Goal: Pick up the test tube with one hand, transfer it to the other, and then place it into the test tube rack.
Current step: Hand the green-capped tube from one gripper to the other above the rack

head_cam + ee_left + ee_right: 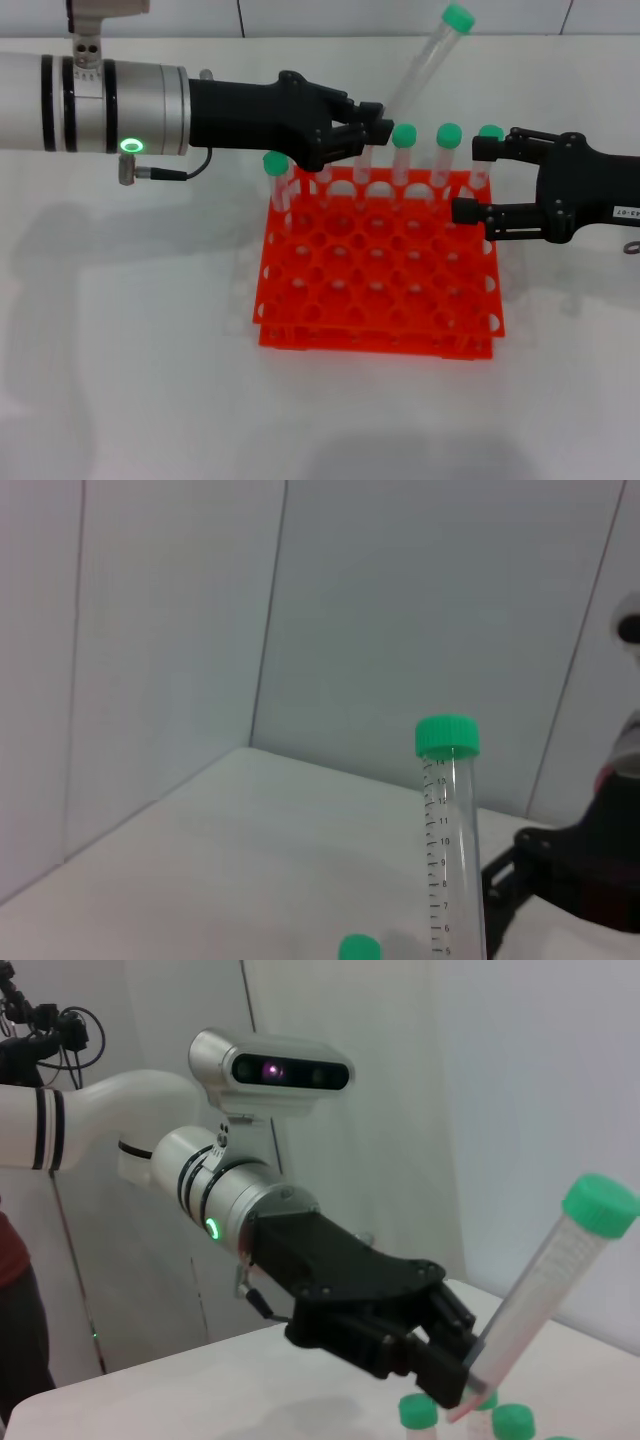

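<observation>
My left gripper, on the arm with the green ring, is shut on the lower end of the test tube. The clear tube leans up and to the right, with its green cap highest, above the back edge of the orange-red test tube rack. The right wrist view shows the same grip on the tube. In the left wrist view the tube rises in front of the camera. My right gripper, the labelled one, hangs open at the rack's back right corner, apart from the held tube.
Several other green-capped tubes stand upright in the rack's back row, one at its left corner. The right gripper's upper finger is near the rightmost tube. White tabletop surrounds the rack, and a white wall stands behind.
</observation>
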